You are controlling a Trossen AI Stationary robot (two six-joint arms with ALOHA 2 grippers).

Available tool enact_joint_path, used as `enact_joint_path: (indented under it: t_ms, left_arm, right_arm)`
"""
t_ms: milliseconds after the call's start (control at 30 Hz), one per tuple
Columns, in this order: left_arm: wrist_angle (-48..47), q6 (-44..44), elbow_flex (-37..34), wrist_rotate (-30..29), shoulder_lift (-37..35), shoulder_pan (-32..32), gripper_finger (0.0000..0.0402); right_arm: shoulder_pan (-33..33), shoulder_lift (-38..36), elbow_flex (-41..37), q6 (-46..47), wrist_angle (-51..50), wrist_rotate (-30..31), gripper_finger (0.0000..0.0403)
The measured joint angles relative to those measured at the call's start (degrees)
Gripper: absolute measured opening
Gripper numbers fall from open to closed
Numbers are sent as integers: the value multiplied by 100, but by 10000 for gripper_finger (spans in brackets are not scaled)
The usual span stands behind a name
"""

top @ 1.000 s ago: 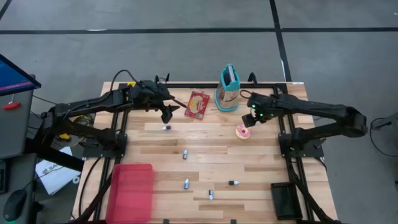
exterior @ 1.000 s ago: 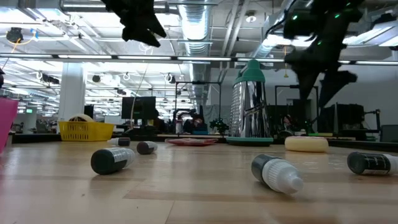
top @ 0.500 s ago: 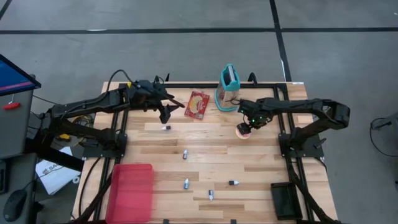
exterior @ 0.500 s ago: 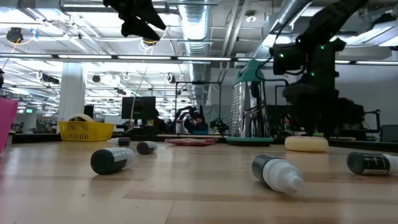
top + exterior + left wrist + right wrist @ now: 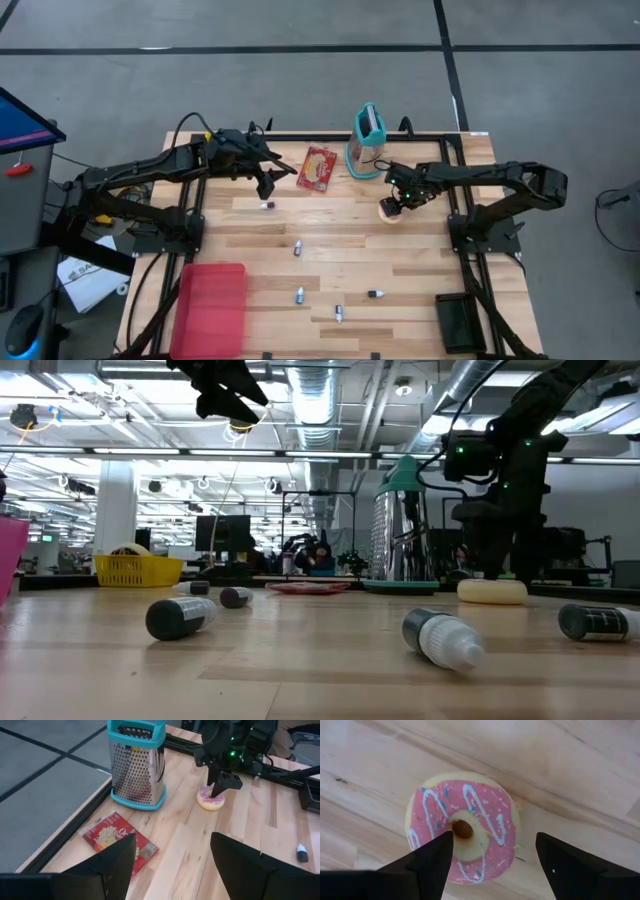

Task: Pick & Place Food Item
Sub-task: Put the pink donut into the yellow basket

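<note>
Donut: pink-iced, flat on the table, near the grater; not yet gripped
Right gripper: low over the donut; jaws apart, one finger above the icing, one outside
Left gripper: raised near the popcorn packet; jaws apart
Risk: off-centre closing may shove or tip the donut; soft rim could slip

A teal-trimmed metal grater stood upright at the far edge of the wooden tabletop, with a red popcorn packet lying flat beside it. A red bin sat at the near left corner. Small bottles lay scattered between.
</note>
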Motion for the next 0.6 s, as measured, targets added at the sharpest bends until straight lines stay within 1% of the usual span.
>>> enact_joint_path:
  t_ms: [200,367,500,600]
  left_arm:
    - [1,-40,0,-1,2,0,253]
    - [23,-40,0,-1,2,0,253]
    - [23,-42,0,-1,4,0,253]
    - [23,-42,0,-1,4,0,253]
  right_arm:
    - [2,25,0,-19,12,208,276]
    - [4,125,-94,-17,69,233,272]
    - [91,143,-293,104,210,197,263]
    - [158,90,-334,225,215,260,248]
